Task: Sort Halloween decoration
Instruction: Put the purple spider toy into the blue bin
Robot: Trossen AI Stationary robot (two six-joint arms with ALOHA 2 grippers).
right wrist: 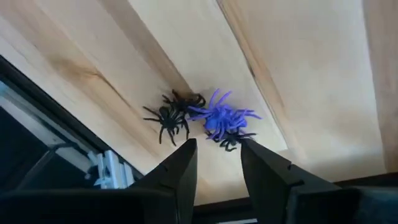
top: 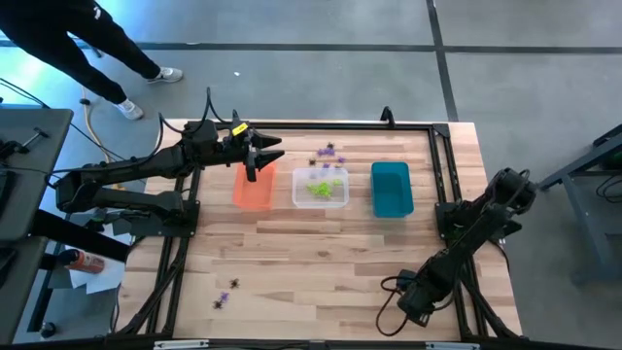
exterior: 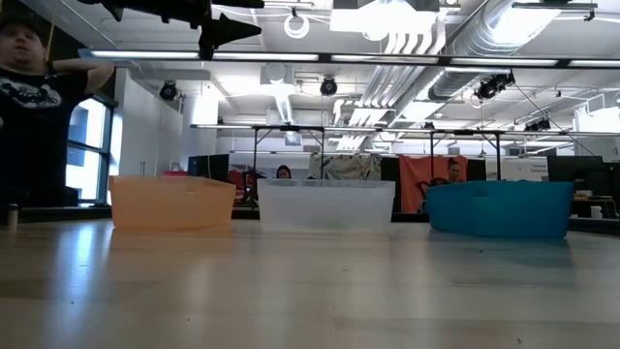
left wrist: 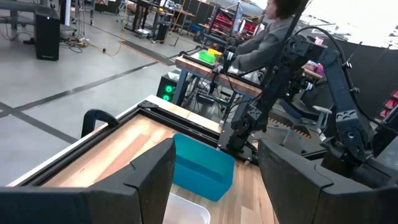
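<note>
Three black spiders (right wrist: 168, 118) and a purple one (right wrist: 224, 117) lie in a clump on the wooden table close to its black edge rail. My right gripper (right wrist: 216, 149) points steeply down just short of them, open, with nothing between its fingers. In the high view that gripper (top: 406, 303) is near the table's front right, and the arm hides the clump. My left gripper (top: 262, 156) hangs level and open above the orange bin (top: 254, 185), holding nothing. Lime green spiders lie in the clear bin (top: 321, 187). More spiders lie behind the clear bin (top: 328, 151) and at the front left (top: 226, 295).
The teal bin (top: 392, 188) stands to the right of the clear one, so the three bins form a row across the table's far half. Black frame rails (top: 439, 165) run along the table's edges. A cable (top: 389, 292) loops beside my right arm. A person (top: 107, 39) stands beyond the far left corner.
</note>
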